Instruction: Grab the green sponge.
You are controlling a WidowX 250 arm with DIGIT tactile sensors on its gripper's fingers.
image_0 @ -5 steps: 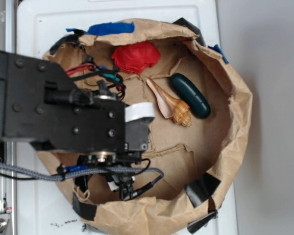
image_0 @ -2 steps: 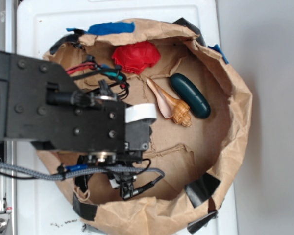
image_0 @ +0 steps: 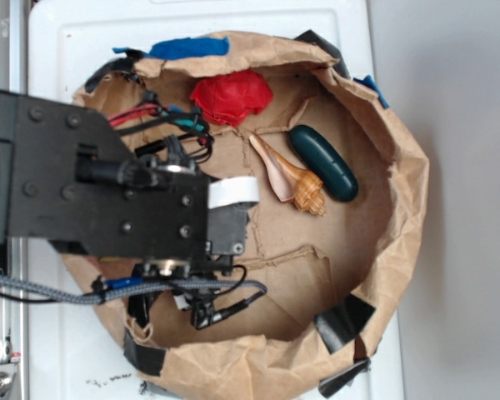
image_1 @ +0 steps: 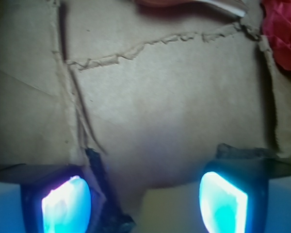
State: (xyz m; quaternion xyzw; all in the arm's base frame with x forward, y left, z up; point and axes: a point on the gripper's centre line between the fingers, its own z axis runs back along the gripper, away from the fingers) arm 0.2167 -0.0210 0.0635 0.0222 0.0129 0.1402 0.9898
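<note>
**Arm eased left and lower over the paper-lined basin**

Against the picture from 1 second before, the black arm housing point(image_0: 108, 187) had shifted slightly left and toward the near rim, and its cable loop had pulled in with it. The seashell point(image_0: 290, 177), the dark-green capsule point(image_0: 322, 162) and the red crumpled cloth point(image_0: 231, 95) lay where they had been.

In the wrist view the gripper point(image_1: 144, 201) had its jaws apart, 2 glowing blue pads point(image_1: 222, 200) standing wide over brown paper. Between them, at the bottom edge, a pale yellow patch showed, which looked like the green sponge point(image_1: 170, 209); from the exterior view it was hidden under the arm.

The brown paper lining point(image_0: 400, 192) rose in a crumpled wall all round, taped at the near side with black tape point(image_0: 343, 321). Bare paper floor lay open to the right of the arm, between it and the shell. The white counter point(image_0: 75, 42) showed beyond the rim.
</note>
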